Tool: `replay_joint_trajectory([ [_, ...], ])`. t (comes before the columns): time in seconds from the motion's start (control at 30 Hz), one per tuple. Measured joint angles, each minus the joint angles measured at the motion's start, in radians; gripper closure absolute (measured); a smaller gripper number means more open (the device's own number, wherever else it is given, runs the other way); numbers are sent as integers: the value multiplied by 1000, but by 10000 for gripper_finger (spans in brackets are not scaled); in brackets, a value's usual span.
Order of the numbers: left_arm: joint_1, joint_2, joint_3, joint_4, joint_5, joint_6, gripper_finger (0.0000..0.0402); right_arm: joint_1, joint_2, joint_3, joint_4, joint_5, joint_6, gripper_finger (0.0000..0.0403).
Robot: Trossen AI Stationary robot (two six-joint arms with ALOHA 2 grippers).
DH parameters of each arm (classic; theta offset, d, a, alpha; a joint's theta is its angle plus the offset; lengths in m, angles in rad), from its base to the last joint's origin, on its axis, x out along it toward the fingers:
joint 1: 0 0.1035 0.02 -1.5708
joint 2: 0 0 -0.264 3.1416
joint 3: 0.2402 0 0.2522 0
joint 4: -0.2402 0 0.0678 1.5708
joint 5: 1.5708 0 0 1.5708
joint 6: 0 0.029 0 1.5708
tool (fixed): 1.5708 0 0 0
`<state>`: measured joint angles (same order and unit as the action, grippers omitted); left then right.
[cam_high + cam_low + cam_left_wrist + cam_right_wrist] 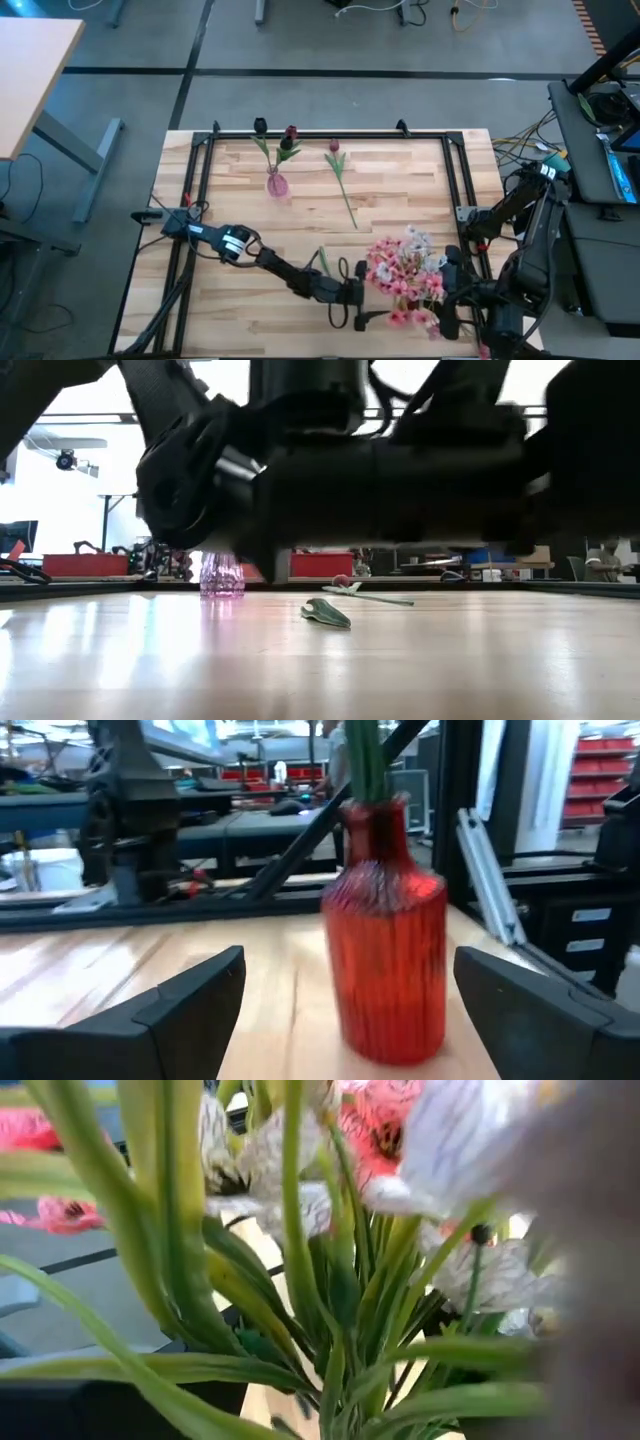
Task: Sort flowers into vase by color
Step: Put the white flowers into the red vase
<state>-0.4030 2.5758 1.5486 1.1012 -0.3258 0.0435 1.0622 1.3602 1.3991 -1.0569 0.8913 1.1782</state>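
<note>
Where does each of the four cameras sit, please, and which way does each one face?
High view: above the table, looking straight down; shows both arms, the left gripper open beside the pink flowers, and the pink vase.
Low view: at tabletop height, looking level across; a dark arm fills the top; a loose leaf lies ahead.
Left wrist view: on the left arm, facing a red vase between its fingers.
Right wrist view: on the right arm, pressed into flower stems; a dark finger shows at the lower left.
High and low views share the pink vase.
</note>
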Motion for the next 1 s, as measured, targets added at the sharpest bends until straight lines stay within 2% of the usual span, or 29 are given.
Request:
replay_joint_trajectory([
  [0.1,0,15,47,-25,48,-1,61,0,0,-14,-3,0,2,131],
  [0.37,-3,35,105,-77,88,-22,61,0,0,-21,-2,1,23,131],
  [0.53,2,35,164,-204,136,-61,61,0,0,-21,-1,1,18,131],
  [0.77,10,52,174,-158,112,-94,61,0,0,-21,0,0,16,131],
  [0.87,22,80,206,-160,110,-134,61,0,1,-21,0,0,15,131],
  [1.0,23,106,265,-188,122,-116,61,0,3,-21,0,1,16,131],
])
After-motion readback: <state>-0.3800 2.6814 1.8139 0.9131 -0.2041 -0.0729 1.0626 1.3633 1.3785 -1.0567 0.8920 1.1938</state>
